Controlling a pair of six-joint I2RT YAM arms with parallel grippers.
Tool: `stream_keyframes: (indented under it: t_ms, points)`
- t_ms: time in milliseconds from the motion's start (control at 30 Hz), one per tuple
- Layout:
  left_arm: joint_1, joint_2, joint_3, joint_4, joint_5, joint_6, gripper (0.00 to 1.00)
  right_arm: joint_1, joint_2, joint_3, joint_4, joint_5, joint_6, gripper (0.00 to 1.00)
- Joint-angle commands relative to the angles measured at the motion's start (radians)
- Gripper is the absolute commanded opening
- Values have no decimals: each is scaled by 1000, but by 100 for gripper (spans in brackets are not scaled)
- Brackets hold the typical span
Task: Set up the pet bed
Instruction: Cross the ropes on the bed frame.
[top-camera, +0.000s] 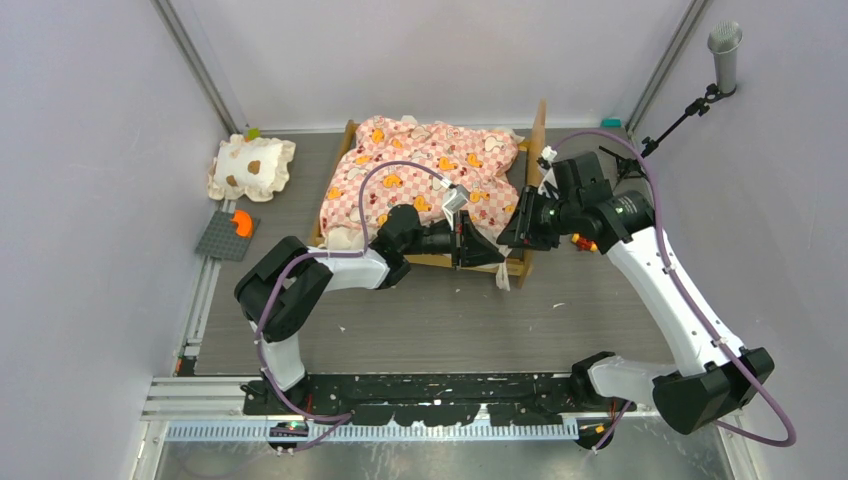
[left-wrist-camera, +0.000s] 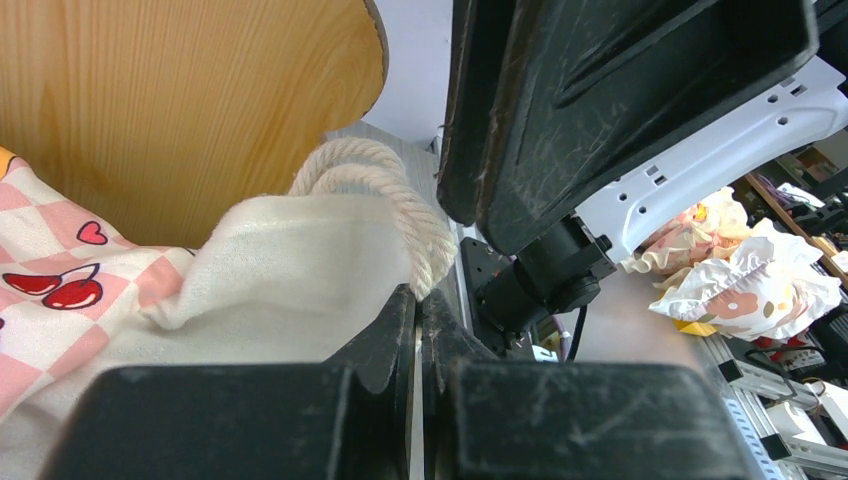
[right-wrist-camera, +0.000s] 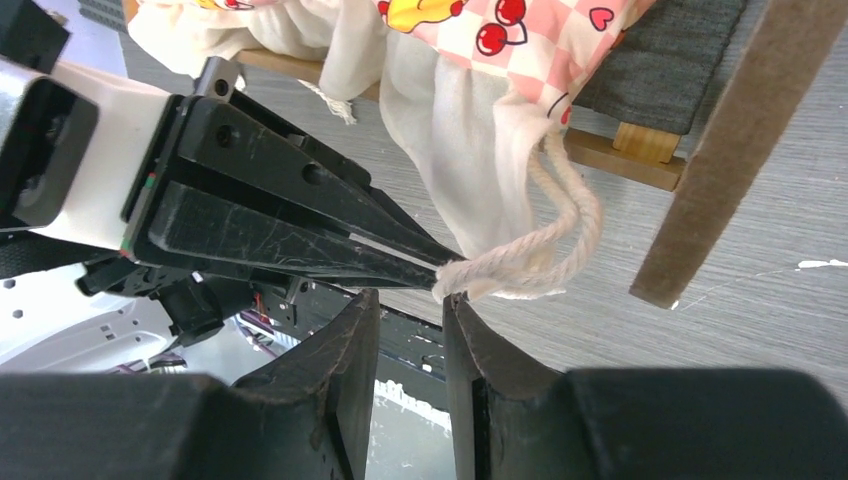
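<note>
top: overhead, far | wrists: close, facing each other | shared: pet bed (top-camera: 420, 160) rope (left-wrist-camera: 400, 200)

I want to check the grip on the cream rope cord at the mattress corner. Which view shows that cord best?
The right wrist view: the whole cord loop hangs clear, its end pinched by the left gripper. The left wrist view shows only part of it, up close; the top view barely shows it.

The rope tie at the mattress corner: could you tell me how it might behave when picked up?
Probably floppy: the rope tie sags in a loop. Likely light and grippy: the left tool pinches its twisted strands.
</note>
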Motion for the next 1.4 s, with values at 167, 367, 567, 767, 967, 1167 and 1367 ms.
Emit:
stream_keyframes:
  t_ms: [167,367,567,767,967,1167,1367]
  points:
    - [-3,6,41,30,10,5,0,5,12,-18,5,26,-7,34]
    - [-3,3,40,30,9,5,0,6,18,-28,17,15,-5,26]
    - [-3,2,41,30,9,5,0,6,22,-32,24,11,-6,25]
    - [-3,3,40,33,16,3,0,6,15,-42,38,13,-5,5]
    - [-3,7,32,61,20,-11,3,6,-7,-31,8,73,-28,1]
    - [-3,15,40,70,29,-23,3,5,-3,-28,-23,139,-47,1]
    - [-4,16,40,70,35,-24,5,6,-6,-26,-29,175,-51,1]
